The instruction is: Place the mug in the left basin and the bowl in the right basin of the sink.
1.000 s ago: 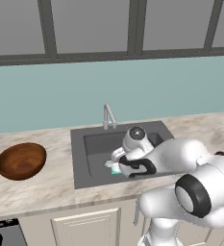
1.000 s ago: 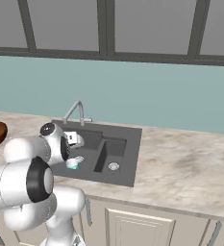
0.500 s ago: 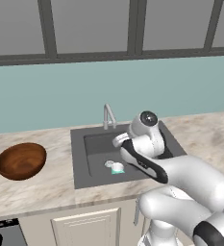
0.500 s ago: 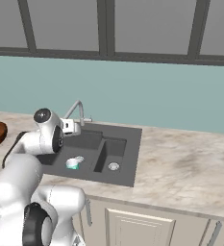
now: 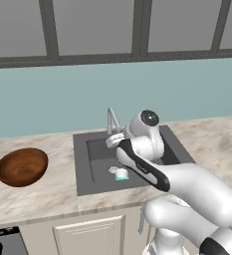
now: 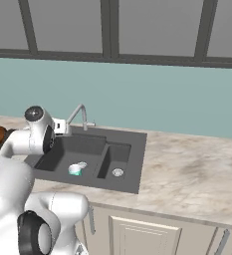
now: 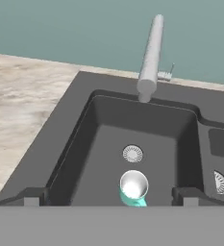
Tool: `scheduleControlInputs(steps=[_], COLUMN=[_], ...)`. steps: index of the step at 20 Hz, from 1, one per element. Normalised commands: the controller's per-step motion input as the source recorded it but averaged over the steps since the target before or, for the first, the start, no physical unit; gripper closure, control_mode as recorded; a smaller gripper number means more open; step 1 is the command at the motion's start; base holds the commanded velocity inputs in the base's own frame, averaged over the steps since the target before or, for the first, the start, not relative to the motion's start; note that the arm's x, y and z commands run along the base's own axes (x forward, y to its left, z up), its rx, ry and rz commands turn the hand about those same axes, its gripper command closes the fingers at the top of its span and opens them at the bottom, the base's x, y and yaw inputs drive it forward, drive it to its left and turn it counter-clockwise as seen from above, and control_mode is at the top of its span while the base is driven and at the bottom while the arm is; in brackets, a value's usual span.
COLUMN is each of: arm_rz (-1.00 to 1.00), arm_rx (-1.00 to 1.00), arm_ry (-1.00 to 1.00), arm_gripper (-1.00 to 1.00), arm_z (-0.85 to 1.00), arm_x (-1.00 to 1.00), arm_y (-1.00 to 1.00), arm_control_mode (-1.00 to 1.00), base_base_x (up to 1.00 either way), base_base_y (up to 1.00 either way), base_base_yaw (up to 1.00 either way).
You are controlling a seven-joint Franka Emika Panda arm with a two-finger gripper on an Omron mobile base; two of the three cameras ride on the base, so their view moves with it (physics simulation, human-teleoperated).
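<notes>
Resting on the floor of the left basin (image 7: 104,144), the small teal mug (image 7: 133,188) sits just beside the round silver drain (image 7: 132,153), its white inside showing. Above it, the tool (image 7: 106,196) is spread wide with nothing between its dark fingertips (image 7: 31,197). A slim silver faucet (image 7: 150,57) rises from the back rim of the dark grey sink (image 5: 82,144). Well apart, to the left on the marble bench (image 5: 48,191), lies the reddish-brown bowl (image 5: 22,167). The narrower right basin (image 6: 118,159) shows its own drain.
</notes>
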Motion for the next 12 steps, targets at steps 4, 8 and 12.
scheduleControlInputs(steps=[4, 8, 12], arm_rz=[0.00, 0.00, 0.00], arm_rx=[0.09, 0.09, 0.08], arm_ry=[0.00, 0.00, 0.00], arm_gripper=[-1.00, -1.00, -1.00], arm_z=[0.00, 0.00, 0.01], arm_x=[-0.02, -0.01, 0.00], arm_y=[0.66, 0.61, 0.59], arm_control_mode=[-1.00, -1.00, -1.00], base_base_x=[0.00, 0.00, 0.00], base_base_y=[0.00, 0.00, 0.00], base_base_yaw=[0.00, 0.00, 0.00])
